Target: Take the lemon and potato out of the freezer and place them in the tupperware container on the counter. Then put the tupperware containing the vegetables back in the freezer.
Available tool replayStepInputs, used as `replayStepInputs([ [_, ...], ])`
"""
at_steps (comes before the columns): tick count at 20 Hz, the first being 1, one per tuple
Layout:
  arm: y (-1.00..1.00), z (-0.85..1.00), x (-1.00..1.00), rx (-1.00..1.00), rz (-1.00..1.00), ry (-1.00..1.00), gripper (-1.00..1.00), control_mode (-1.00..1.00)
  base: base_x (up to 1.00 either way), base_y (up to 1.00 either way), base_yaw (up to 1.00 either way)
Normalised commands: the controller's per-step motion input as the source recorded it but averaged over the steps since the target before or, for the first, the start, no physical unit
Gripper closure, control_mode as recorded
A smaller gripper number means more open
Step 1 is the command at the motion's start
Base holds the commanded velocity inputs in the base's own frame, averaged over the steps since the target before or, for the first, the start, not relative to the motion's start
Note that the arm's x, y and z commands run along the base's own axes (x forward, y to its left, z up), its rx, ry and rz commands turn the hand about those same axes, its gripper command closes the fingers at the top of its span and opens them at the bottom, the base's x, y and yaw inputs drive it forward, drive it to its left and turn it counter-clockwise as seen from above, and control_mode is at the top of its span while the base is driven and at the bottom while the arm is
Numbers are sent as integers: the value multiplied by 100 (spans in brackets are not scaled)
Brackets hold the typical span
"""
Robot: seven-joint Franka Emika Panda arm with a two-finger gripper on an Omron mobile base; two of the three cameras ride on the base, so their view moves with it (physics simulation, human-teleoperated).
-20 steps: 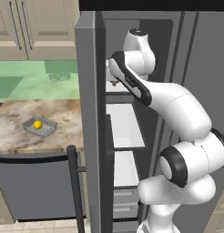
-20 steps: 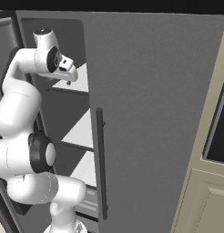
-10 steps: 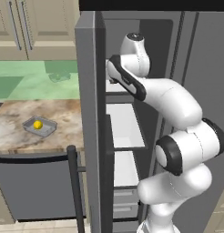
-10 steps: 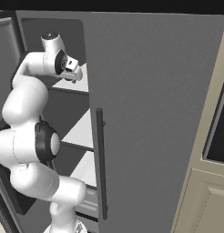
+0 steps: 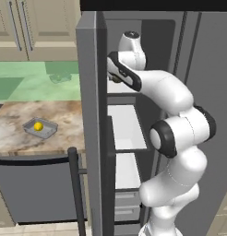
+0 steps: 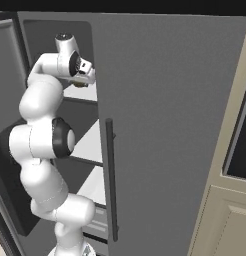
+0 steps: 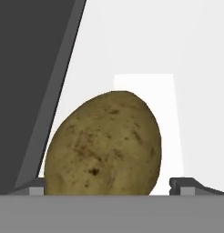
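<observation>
One of the two items is already done: the lemon (image 5: 38,126) lies in the tupperware container (image 5: 40,128) on the counter (image 5: 14,133), to the left of the open freezer (image 5: 134,138). The other item, the potato (image 7: 104,143), lies on an upper white shelf (image 7: 145,54) inside the freezer, and the gripper (image 7: 107,185) is reaching in for it. Its jaws stand wide apart and hold nothing; in the hand view the two dark fingertips (image 7: 186,185) rise at each side of the potato, which sits between them but nearer to the one on the left of that view. I judge the step in hand is the grasp of the potato. To do it well, the hand should go a little more forward so that the widest part of the potato is between the pads, and it should shift a little toward the left of the hand view to centre it. The potato is round and can roll on the smooth shelf, so the closing should be slow and even, without a push from one finger first. After the grip, a small lift before pulling back should keep it clear of the shelf edge and the grey door (image 5: 90,120).
</observation>
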Motion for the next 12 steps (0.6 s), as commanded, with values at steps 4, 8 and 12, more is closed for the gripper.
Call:
replayStepInputs([
  [4, 12, -1, 38, 0, 0, 0, -100, -100, 0, 0, 0],
  [8, 11, -4, 38, 0, 0, 0, -100, -100, 0, 0, 0],
  [12, 0, -20, 28, 0, 0, 3, -100, -100, 0, 0, 0],
])
